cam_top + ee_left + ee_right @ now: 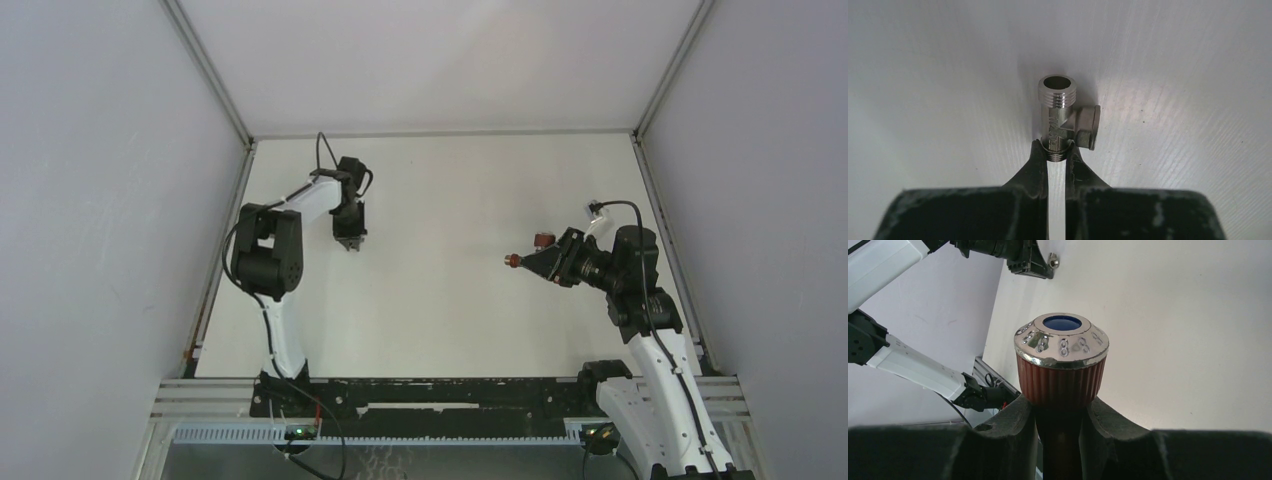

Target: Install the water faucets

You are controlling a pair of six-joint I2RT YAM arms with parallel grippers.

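Note:
My left gripper [349, 240] is at the table's left rear, pointing down. It is shut on the lower threaded end of the silvery metal fitting [1063, 117], a small T-shaped piece with an open threaded top and a side outlet. In the left wrist view the gripper [1057, 150] holds it just above the white tabletop. My right gripper [527, 262] points left at mid-right. It is shut on the stem of the reddish-brown faucet [513, 261]. The faucet's ribbed knob [1062, 375] has a chrome cap with a blue centre and sticks out past the fingertips [1020, 415]. The fitting also shows far off [1052, 260].
The white table [450, 300] is boxed in by grey walls [100, 200] on the left, right and back. A black rail [440, 395] with the arm bases runs along the near edge. The left arm [923, 375] fills the left of the right wrist view.

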